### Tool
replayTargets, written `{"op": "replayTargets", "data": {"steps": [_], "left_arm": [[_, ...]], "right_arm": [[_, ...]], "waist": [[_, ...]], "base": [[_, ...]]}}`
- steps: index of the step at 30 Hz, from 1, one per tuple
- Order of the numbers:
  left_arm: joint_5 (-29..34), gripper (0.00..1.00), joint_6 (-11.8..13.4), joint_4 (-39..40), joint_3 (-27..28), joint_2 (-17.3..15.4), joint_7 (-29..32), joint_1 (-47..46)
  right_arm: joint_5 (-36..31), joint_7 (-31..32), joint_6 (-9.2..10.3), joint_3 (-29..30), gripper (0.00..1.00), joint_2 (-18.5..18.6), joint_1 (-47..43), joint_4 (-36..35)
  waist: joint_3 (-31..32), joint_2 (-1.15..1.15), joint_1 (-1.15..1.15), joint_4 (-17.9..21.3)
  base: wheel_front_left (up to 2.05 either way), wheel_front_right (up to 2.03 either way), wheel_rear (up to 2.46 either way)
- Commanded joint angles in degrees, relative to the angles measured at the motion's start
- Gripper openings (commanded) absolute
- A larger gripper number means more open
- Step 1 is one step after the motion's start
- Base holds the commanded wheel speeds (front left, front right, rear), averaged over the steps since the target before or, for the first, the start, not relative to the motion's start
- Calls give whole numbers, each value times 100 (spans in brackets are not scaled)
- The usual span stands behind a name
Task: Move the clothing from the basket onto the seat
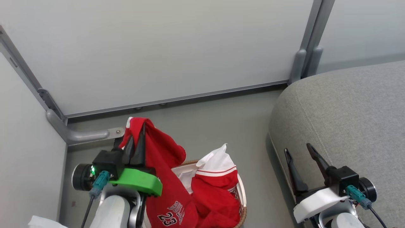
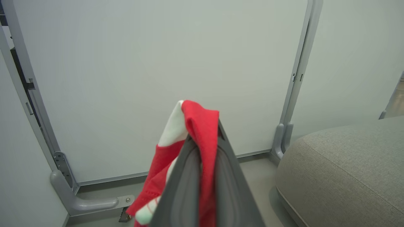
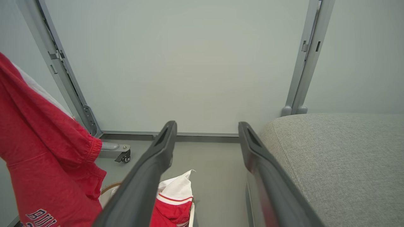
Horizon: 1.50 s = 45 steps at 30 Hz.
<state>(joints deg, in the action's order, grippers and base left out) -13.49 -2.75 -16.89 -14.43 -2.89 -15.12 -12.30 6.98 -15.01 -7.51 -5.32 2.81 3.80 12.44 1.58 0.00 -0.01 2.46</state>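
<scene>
My left gripper (image 1: 136,139) is shut on a red garment (image 1: 164,177) with white lettering and the number 23, lifted above the basket (image 1: 242,190) so that it hangs down over the basket's left side. In the left wrist view red and white fabric (image 2: 197,126) is pinched between the two dark fingers. A second red garment with a white panel and stripes (image 1: 215,186) lies in the basket. The grey seat (image 1: 348,120) is on the right. My right gripper (image 1: 299,150) stands open beside the seat's left edge, nothing between its fingers (image 3: 157,157).
Pale partition panels (image 1: 164,47) with grey metal posts (image 1: 308,41) close off the back and left. A grey bracket foot (image 1: 79,134) sits on the floor behind the basket. Bare grey floor (image 1: 221,126) lies between the basket and the seat.
</scene>
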Motion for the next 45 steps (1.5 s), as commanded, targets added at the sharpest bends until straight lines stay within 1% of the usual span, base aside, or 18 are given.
{"op": "replayTargets", "data": {"steps": [1, 6, 9, 15, 20, 26, 28, 31, 41, 42, 43, 44, 45], "left_arm": [[-5, 0, 28, 95, -10, -5, -4, -130], [-23, 0, 38, 249, -97, -6, -4, -228], [-43, 0, 25, 293, -163, -6, -5, -292], [-153, 0, 32, 338, -428, -7, -5, -425], [-251, 0, 43, 307, -727, -9, -4, -592], [-353, 0, 67, 290, -1088, -11, -5, -804], [-401, 0, 79, 303, -1216, -11, -5, -879], [-458, 0, 70, 330, -1422, -11, -5, -976], [-696, 0, 137, 448, -2105, -11, -5, -1218], [-708, 0, 151, 453, -2160, -11, -5, -1237], [-735, 0, 158, 461, -2199, -11, -5, -1243], [-761, 0, 165, 465, -2236, -11, -4, -1250], [-783, 0, 163, 468, -2263, -11, -4, -1253]], "right_arm": [[13, -25, 5, -12, 100, 23, -111, 30], [7, -25, 4, -78, 100, 21, -133, 96], [68, -25, 4, -381, 100, 18, -61, 208], [544, -25, 4, -1539, 100, 138, 363, 514], [1023, -24, 5, -2593, 100, 254, 1045, 805], [1429, -24, 5, -3570, 100, 241, 1801, 1188], [1487, -24, 5, -3797, 100, 231, 2022, 1345], [1506, -24, 5, -3913, 100, 196, 2269, 1565], [1243, -24, 5, -3662, 100, 40, 2573, 2199], [1273, -24, 5, -3661, 58, 29, 2580, 2276], [1337, -24, 5, -3706, 31, 25, 2578, 2316], [1431, -24, 5, -3749, 0, 16, 2576, 2332], [1500, -24, 5, -3756, 0, 16, 2577, 2334]], "waist": [[15, 0, 1, -24], [0, 0, 1, -60], [-29, 0, 1, -85], [-101, 0, 1, -211], [-179, 0, 1, -359], [-267, 0, 1, -558], [-311, 0, 1, -628], [-370, 0, 1, -729], [-488, 0, 1, -1036], [-495, 0, 1, -1056], [-500, 0, 1, -1073], [-506, 0, 1, -1096], [-510, 0, 1, -1113]], "base": [[0, 0, 0], [0, 0, 0], [0, 0, 0], [0, 0, 0], [0, 0, 0], [0, 0, 0], [0, 0, 0], [0, 0, 0], [0, 0, 0], [0, 0, 0], [0, 0, 0], [0, 0, 0], [0, 0, 0]]}}
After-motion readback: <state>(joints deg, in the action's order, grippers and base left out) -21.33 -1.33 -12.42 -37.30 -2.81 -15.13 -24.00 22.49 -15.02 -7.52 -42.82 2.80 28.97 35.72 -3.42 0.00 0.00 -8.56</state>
